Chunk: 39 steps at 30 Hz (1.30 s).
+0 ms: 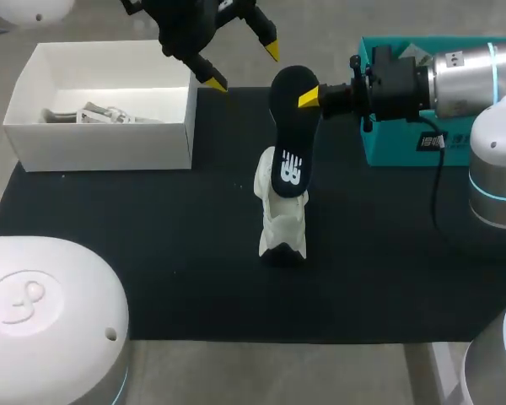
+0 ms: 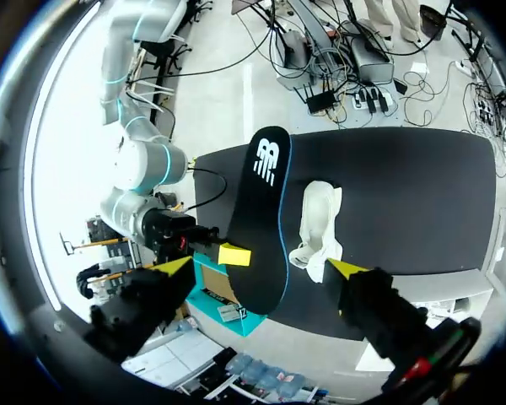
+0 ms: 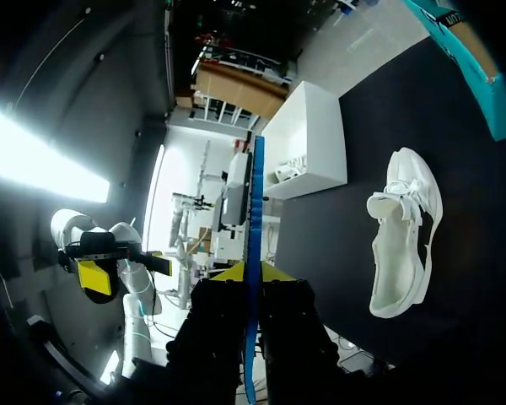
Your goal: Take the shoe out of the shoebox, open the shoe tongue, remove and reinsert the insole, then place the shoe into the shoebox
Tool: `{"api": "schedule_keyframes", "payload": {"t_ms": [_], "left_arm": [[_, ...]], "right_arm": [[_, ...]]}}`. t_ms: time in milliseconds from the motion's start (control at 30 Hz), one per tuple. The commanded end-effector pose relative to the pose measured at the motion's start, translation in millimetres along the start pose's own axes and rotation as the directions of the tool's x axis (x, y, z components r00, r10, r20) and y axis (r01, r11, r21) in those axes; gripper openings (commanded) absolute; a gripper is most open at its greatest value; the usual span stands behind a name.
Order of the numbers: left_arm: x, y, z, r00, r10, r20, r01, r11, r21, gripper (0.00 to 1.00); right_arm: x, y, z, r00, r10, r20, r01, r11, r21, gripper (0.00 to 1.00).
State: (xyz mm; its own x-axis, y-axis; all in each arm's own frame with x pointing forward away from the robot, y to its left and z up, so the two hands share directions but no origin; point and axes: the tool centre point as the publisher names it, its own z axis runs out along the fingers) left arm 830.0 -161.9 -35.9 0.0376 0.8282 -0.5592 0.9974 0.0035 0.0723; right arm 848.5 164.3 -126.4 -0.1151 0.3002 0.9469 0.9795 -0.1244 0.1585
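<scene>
A white shoe (image 1: 282,215) rests on the black mat, also seen in the left wrist view (image 2: 319,228) and the right wrist view (image 3: 405,245). The black insole (image 1: 291,126) with a white logo hangs in the air above the shoe, outside it. My right gripper (image 1: 308,97) is shut on the insole's far end; in its own view the insole (image 3: 255,236) shows edge-on between the yellow tips (image 3: 253,272). My left gripper (image 1: 243,67) hovers open just beyond the insole, its fingers spread to either side of the insole (image 2: 266,202) without touching it (image 2: 261,268).
The white shoebox (image 1: 101,135) stands open at the back left with a white shoe inside. A teal box stands at the back right under my right arm. The black mat (image 1: 152,253) covers the table's middle.
</scene>
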Motion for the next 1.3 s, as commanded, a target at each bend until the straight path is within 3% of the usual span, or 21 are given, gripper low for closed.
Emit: {"api": "schedule_keyframes", "payload": {"t_ms": [33, 267, 567, 867, 1300], "left_arm": [[-10.9, 5.7, -2.4, 0.955, -0.002, -0.296, 0.003, 1.0, 0.003, 1.0], [-19.7, 11.4, 2.5, 0.945, 0.036, -0.326, -0.04, 0.999, -0.007, 1.0], [-33.4, 18.9, 9.1, 0.93, 0.105, -0.351, -0.111, 0.994, 0.005, 1.0], [-46.0, 14.6, 15.2, 0.922, 0.118, -0.368, -0.121, 0.993, 0.014, 1.0], [-42.1, 14.6, 11.9, 0.916, 0.131, -0.38, -0.138, 0.99, 0.007, 1.0]], "right_arm": [[-3.2, 7.9, 11.0, 1.0, 0.004, -0.002, -0.004, 1.0, 0.004, 0.0], [-11.1, 14.7, 15.0, 1.0, 0.001, -0.001, -0.001, 1.0, -0.022, 0.0], [-13.3, 16.7, 15.3, 1.0, -0.003, -0.005, 0.003, 1.0, 0.007, 0.0], [-11.7, 19.8, 13.7, 1.0, -0.019, -0.013, 0.019, 1.0, 0.009, 0.0], [-10.6, 21.5, 8.4, 1.0, -0.028, -0.011, 0.029, 1.0, 0.004, 0.0]]}}
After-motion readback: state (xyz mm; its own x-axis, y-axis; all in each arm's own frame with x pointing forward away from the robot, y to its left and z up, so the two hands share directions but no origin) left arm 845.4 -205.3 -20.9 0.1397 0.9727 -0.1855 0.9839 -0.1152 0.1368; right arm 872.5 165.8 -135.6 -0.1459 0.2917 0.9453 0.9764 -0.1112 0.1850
